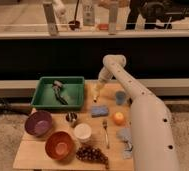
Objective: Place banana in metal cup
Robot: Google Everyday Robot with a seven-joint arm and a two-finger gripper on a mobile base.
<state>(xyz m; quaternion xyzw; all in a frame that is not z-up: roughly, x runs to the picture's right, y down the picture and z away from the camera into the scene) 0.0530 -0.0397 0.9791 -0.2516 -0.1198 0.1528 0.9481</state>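
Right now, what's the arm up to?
The gripper is down at the banana at the back of the table, between the green bin and the blue cup. Whether it has hold of the banana can't be told. The metal cup stands nearer the front, beside the white cup, and the banana is not in it yet.

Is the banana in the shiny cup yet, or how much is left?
Not yet. Done: the gripper is part open at the banana, beside the green bin. In hand: whether it has hold of the banana can't be told; the banana is far from the cups. Left: take hold of the banana if it isn't held yet, carry it over to the metal cup, next to the white cup, and drop it in.
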